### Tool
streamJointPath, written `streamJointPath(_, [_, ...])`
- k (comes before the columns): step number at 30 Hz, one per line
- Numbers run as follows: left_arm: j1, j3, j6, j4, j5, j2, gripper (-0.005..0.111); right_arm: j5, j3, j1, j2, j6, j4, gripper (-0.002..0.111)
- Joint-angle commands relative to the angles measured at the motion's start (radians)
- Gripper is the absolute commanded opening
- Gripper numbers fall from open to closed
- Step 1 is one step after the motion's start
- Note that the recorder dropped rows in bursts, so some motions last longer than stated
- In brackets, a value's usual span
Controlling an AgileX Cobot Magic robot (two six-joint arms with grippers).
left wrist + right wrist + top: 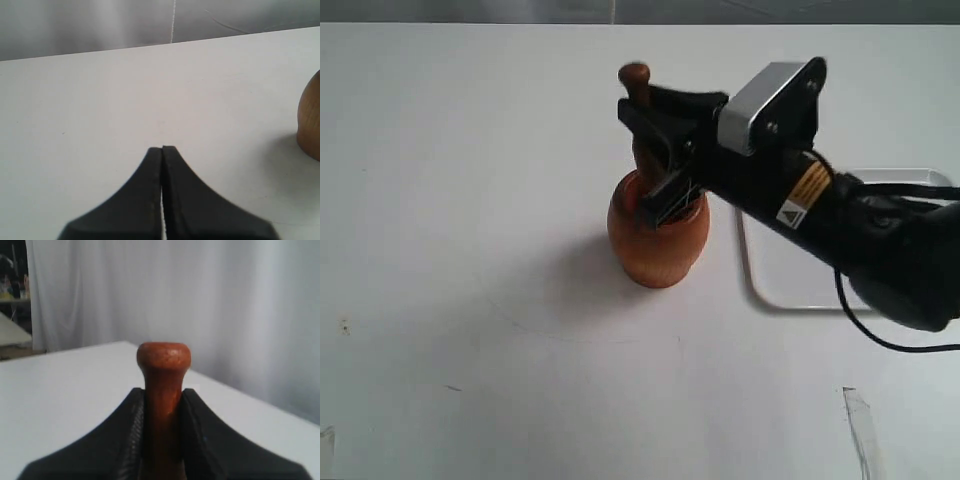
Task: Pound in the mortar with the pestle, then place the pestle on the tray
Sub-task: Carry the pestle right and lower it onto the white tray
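Note:
The reddish-brown mortar (656,240) stands mid-table; its side also shows at the edge of the left wrist view (310,117). The pestle (638,95) stands upright in its mouth, knob on top, thick end hidden inside. My right gripper (650,125) is shut on the pestle's neck, and the right wrist view shows the knob (163,357) rising between the two black fingers (132,435). The red ball is hidden. The white tray (790,270) lies right of the mortar, mostly covered by the right arm. My left gripper (162,150) is shut on nothing, over bare table.
The white table (470,200) stretches around the mortar. A few small marks and a strip of tape (858,425) sit near the front edge. A white curtain (225,305) hangs behind the table.

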Motion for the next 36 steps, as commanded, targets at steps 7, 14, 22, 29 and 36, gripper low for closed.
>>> streamJointPath(7, [-0.008,0.001,-0.008,-0.007,-0.003,-0.001,0.0,0.49,0.0,-0.002,-0.507,-0.281,0.24,0.0])
streamJointPath(14, [-0.008,0.001,-0.008,-0.007,-0.003,-0.001,0.0,0.878,0.0,-0.086,-0.61,-0.951,0.932,0.0])
streamJointPath(22, [-0.008,0.001,-0.008,-0.007,-0.003,-0.001,0.0,1.012,0.0,-0.259,-0.356,-0.991,1.026,0.0])
streamJointPath(29, [-0.008,0.001,-0.008,-0.007,-0.003,-0.001,0.0,1.002,0.0,-0.274,-0.131,-0.991,1.023,0.0])
streamJointPath(36, [-0.008,0.001,-0.008,-0.007,-0.003,-0.001,0.0,0.958,-0.001,-0.274,-0.025,-0.991,1.023,0.0])
